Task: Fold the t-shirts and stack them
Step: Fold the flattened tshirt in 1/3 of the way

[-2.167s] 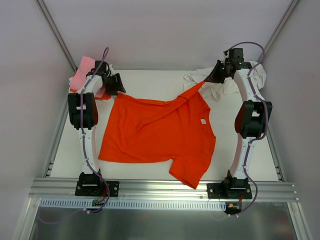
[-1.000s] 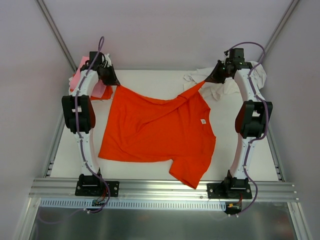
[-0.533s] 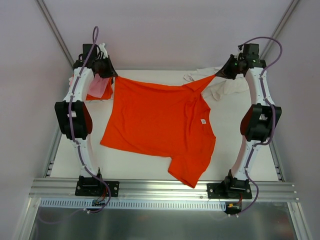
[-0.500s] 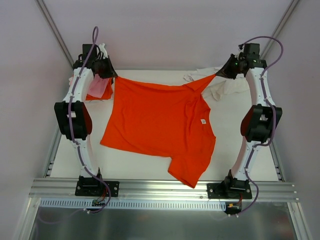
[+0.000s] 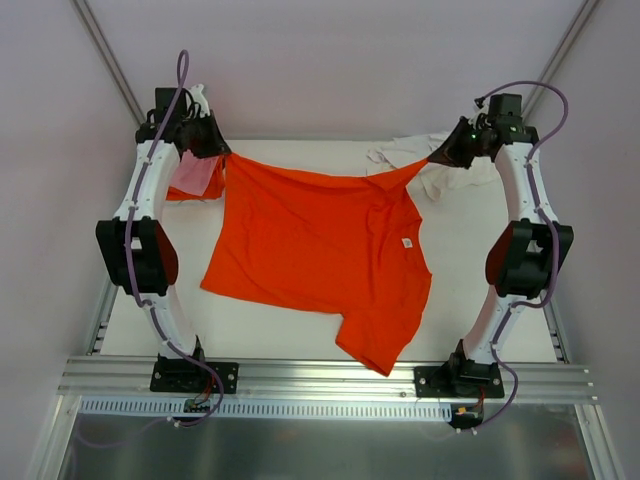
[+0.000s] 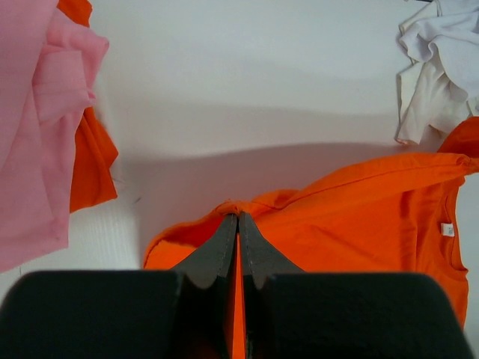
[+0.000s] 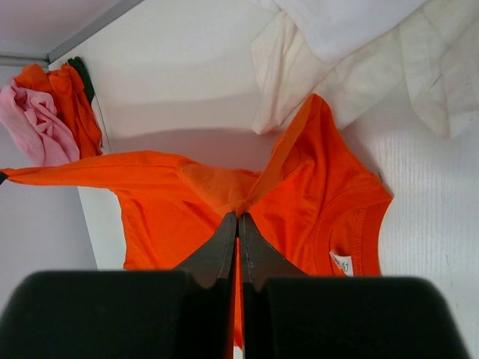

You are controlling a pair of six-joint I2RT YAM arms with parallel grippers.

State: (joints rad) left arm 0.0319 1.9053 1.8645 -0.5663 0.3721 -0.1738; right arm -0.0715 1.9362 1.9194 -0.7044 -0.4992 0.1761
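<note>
Nearest the arm bases, one short sleeve of the bright orange cotton t-shirt (image 5: pixel 320 250) trails toward the front edge of the flat white table (image 5: pixel 480 290). The body of the shirt lies spread across the middle of the table. It is rumpled rather than flat, with its small white neck label (image 5: pixel 407 242) showing on the right side.

Farther back, the shirt's far edge is drawn into a taut line between the two arms. The left gripper (image 5: pixel 222 152) has its black fingers pressed together on a thin fold at the far left corner, and its wrist view shows orange cloth squeezed between them. The right gripper (image 5: pixel 436 158) pinches the far right tip in the same way, beside the collar. Whether that tip is a sleeve or a shoulder seam I cannot tell.

Behind the left grip, a crumpled light pink cloth t-shirt (image 5: pixel 195 175) lies on top of another orange garment (image 5: pixel 180 193) in the far left corner. A heap of white cloth t-shirts (image 5: pixel 450 180) sits in the far right corner, close to the right grip.

The orange shirt should handle as light, limp and slightly stretchy. It will likely sag between the holds and drag on the table. A shallow pinch could slip, so corners and hems taken deep in the jaws look safest.
</note>
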